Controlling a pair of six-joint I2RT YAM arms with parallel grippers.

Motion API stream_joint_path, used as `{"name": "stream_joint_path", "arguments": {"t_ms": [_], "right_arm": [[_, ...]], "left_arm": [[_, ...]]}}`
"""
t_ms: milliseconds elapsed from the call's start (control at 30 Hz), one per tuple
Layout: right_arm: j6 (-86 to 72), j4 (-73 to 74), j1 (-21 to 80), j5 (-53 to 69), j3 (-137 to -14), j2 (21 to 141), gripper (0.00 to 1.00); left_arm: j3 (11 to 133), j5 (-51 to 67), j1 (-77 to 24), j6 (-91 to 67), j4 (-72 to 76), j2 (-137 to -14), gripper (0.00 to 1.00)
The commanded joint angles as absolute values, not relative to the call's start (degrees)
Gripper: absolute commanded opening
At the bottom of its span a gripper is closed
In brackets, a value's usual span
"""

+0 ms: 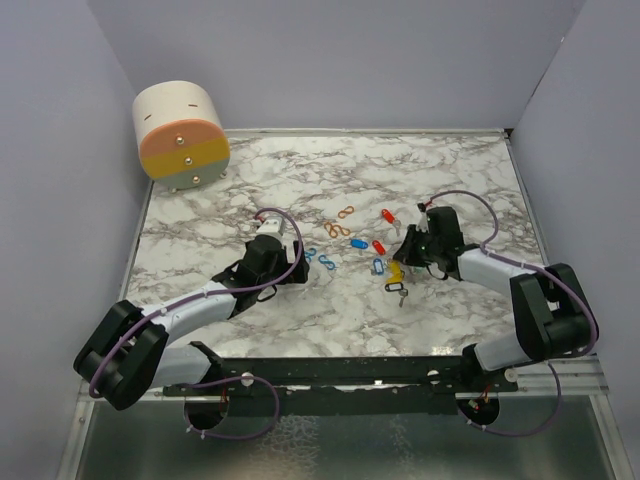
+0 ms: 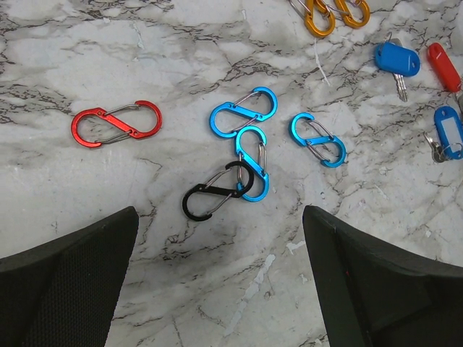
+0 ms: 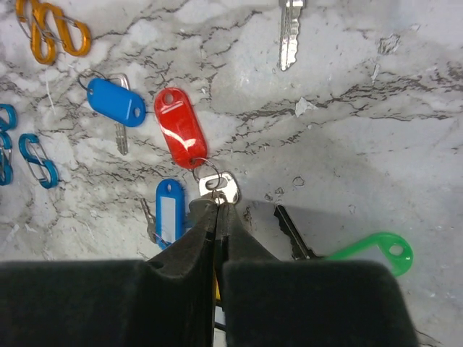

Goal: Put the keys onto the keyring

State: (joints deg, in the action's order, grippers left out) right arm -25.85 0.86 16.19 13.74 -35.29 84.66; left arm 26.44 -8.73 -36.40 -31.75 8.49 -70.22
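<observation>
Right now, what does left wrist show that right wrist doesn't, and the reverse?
Left wrist only: red clip, black clip, the open left gripper. Right wrist only: green tag, a key at the top edge, the right gripper shut, tips at the silver key ringed to the red tag. Both: orange clips, blue key, red tag, blue window tag, marble table.

Loose S-shaped clips on a marble worktop [image 1: 450,170]
A black clip [image 2: 218,191] crosses one of three blue clips [image 2: 253,163]; a red clip [image 2: 116,124] lies apart, with orange clips [image 2: 336,13] beyond. A round pastel drawer box [image 1: 181,135] sits at the back corner.
</observation>
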Motion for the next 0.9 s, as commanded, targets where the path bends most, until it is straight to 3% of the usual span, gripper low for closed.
{"name": "stream_joint_path", "arguments": {"t_ms": [0, 867], "right_arm": [[-25.7, -0.5, 16.5, 10.0, -34.5, 79.1, 0.01], [-24.8, 0.0, 16.5, 6.6, -31.9, 67.4, 0.01]], "left_arm": [[26.5, -11.3, -36.5, -31.1, 9.6, -70.5, 0.99], [31.5, -10.2, -36.5, -31.8, 17.3, -83.6, 0.99]]}}
